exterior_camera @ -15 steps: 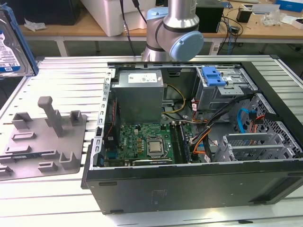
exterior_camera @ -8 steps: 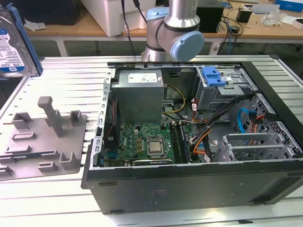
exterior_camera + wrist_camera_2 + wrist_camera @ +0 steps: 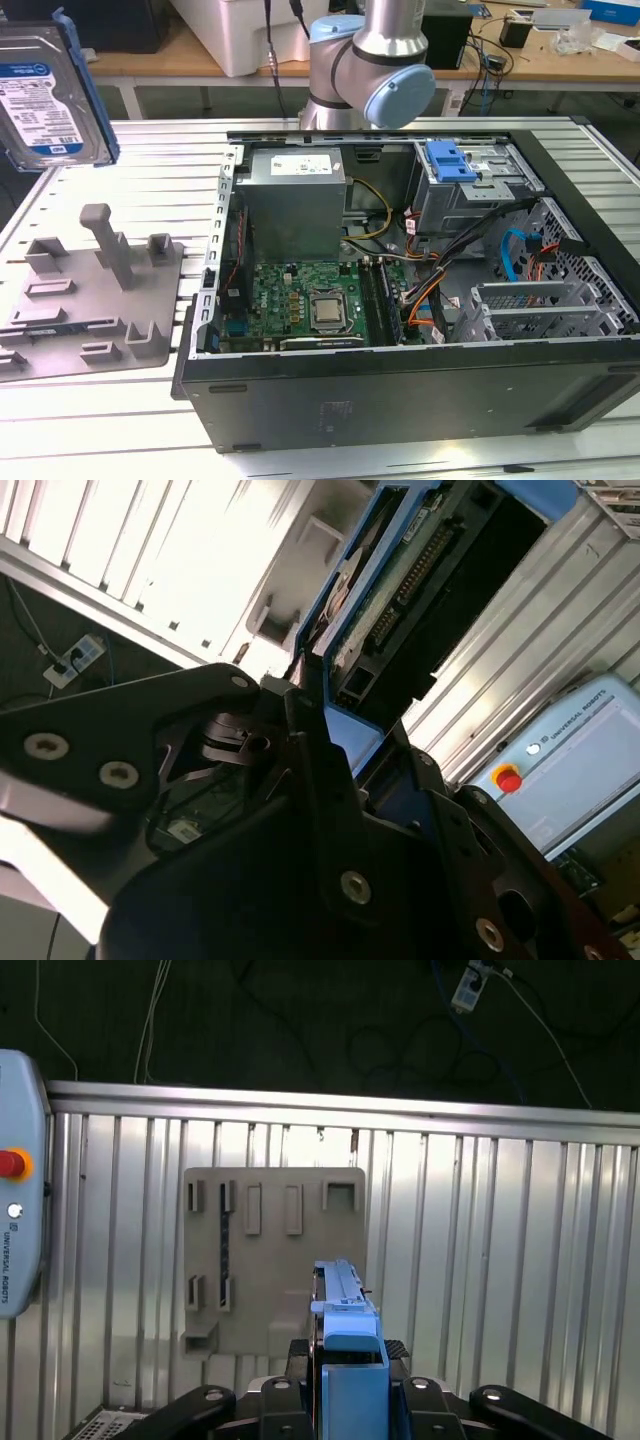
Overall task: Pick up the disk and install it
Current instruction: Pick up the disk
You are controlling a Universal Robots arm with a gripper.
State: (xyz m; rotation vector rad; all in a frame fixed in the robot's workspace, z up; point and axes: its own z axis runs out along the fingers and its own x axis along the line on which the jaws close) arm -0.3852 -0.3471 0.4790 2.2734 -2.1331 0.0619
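Aloft, the pincer [image 3: 347, 1356] clamps the disk [image 3: 45, 95] over the ribbed table [image 3: 150, 170].

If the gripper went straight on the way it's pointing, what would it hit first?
Probably the grey holder plate on the table; the gripper holds the disk over its edge, though depth is unclear.

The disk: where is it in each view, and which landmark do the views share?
Exterior view: the disk, at that view's upper left.
Second wrist view: the disk, edge-on beyond the jaws.
First wrist view: the disk, edge-on between the jaws.
Shared landmark: the ribbed metal table.
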